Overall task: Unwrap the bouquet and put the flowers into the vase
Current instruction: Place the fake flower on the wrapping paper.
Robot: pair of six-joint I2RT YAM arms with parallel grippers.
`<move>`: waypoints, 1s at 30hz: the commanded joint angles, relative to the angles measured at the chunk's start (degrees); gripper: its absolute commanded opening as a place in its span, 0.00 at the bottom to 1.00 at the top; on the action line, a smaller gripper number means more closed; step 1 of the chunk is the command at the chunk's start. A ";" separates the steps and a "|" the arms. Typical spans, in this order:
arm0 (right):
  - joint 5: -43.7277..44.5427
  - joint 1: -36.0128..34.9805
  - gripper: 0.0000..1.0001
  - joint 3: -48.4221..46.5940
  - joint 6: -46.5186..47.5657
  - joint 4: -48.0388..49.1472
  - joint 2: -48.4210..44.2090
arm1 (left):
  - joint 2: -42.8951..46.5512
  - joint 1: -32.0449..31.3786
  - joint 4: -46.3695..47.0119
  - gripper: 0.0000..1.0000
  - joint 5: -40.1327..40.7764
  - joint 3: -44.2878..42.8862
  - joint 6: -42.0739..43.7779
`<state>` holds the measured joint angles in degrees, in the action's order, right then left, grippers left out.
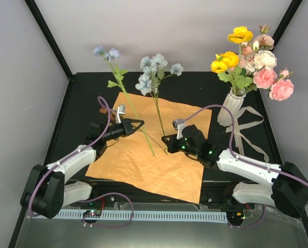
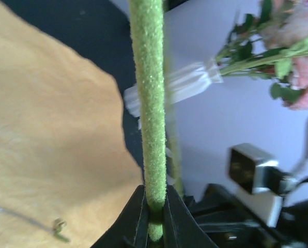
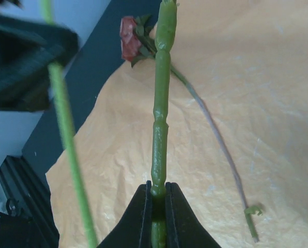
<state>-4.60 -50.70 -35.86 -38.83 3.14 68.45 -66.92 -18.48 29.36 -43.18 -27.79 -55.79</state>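
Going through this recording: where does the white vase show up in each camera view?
Top external: vase stands upright at right, just right of the orange paper, holding flowers.
Left wrist: vase at upper middle, looking sideways and blurred, behind the held green stem.
Right wrist: not in it.
Shared landmark: the orange paper, in all three views.

Illumination is bright, even and diffuse with faint shadows on the orange paper (image 1: 143, 170); the overhead view is sharp, whereas both wrist views blur backgrounds, notably the vase (image 2: 193, 82).
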 commanded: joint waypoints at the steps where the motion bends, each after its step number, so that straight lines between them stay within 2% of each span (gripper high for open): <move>1: 5.75 0.17 0.01 -0.52 3.57 -1.05 -6.44 | -2.67 -0.24 -9.42 0.02 3.89 -2.18 4.83; 6: 3.96 0.17 0.01 -0.68 6.07 -0.74 -11.30 | -9.94 -0.24 -7.14 0.02 4.33 -2.18 4.52; 13: 0.68 0.16 0.01 -1.28 6.76 -1.36 -12.40 | -15.40 -0.24 -3.19 0.19 2.93 -2.36 3.49; 20: 0.16 0.24 0.01 -1.51 6.84 -0.85 -12.80 | -8.73 -0.24 -10.70 0.46 5.37 -3.33 6.10; 30: -0.19 0.08 0.01 -2.89 6.10 -1.45 -13.30 | 3.73 -0.32 -24.12 0.61 10.39 -4.05 6.56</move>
<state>-4.60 -50.70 -36.40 -33.30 0.40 56.64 -66.46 -18.48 12.58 -35.86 -29.67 -49.74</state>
